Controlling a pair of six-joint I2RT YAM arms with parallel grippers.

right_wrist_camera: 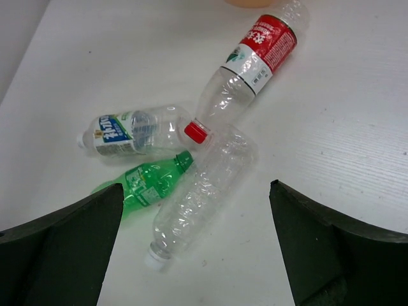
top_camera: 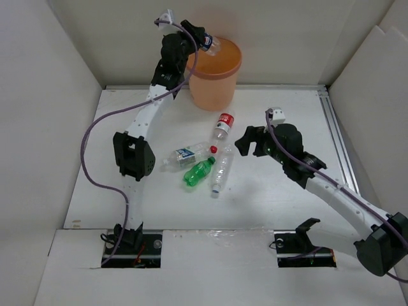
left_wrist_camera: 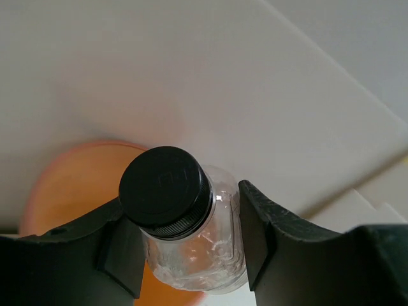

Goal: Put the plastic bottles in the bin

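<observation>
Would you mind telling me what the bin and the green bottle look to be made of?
The bin: likely matte, slightly translucent orange plastic; light glows through its wall. The green bottle: thin, glossy, see-through plastic, judging by its crinkled glints.

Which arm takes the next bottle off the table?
Right. The right pincer is open and empty over the four bottles on the table; the left pincer is shut on a black-capped bottle up at the bin.
</observation>
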